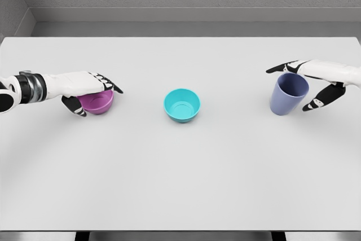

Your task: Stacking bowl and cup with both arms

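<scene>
Reaching in over the table (180, 184), the left hand (84, 86) covers the purple bowl (97, 103), fingers across its rim and thumb at its near side, gripping it. The right hand (316, 80) is open around the blue cup (288, 94), fingers behind, thumb in front. Between both hands, untouched, sits the teal bowl (181, 105).

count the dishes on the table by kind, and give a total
bowls: 2, a purple bowl under the left hand and a teal bowl at the middle
cups: 1, a blue cup at the right hand
total: 3
</scene>
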{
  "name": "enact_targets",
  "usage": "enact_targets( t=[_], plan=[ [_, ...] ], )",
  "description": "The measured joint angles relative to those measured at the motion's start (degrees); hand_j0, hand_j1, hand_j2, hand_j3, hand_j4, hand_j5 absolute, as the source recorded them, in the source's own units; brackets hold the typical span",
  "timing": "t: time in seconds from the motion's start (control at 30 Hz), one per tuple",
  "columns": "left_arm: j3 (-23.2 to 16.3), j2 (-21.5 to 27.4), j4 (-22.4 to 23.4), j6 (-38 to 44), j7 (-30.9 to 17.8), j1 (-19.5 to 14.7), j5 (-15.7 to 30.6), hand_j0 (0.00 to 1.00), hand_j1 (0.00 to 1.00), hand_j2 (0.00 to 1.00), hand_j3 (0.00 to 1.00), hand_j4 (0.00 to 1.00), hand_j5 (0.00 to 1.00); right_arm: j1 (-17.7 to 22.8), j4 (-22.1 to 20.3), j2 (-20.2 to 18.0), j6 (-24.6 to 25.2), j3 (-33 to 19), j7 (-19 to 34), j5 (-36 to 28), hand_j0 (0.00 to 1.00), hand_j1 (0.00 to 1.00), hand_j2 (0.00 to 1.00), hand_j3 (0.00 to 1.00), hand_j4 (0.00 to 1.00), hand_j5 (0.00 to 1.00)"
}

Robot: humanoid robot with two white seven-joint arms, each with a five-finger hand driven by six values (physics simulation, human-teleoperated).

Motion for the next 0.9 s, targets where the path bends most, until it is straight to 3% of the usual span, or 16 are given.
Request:
enact_targets(
  t=[0.9],
  plan=[
    [0.23, -0.9, -4.76, -0.1, -0.01, -2.55, -1.6, 0.83, 0.83, 0.83, 0.83, 0.83, 0.83, -1.05, 6.15, 4.11, -0.03, 0.96, 0.26, 1.92, 1.0, 1.0, 1.0, 1.0, 1.0, 1.0]
  ],
)
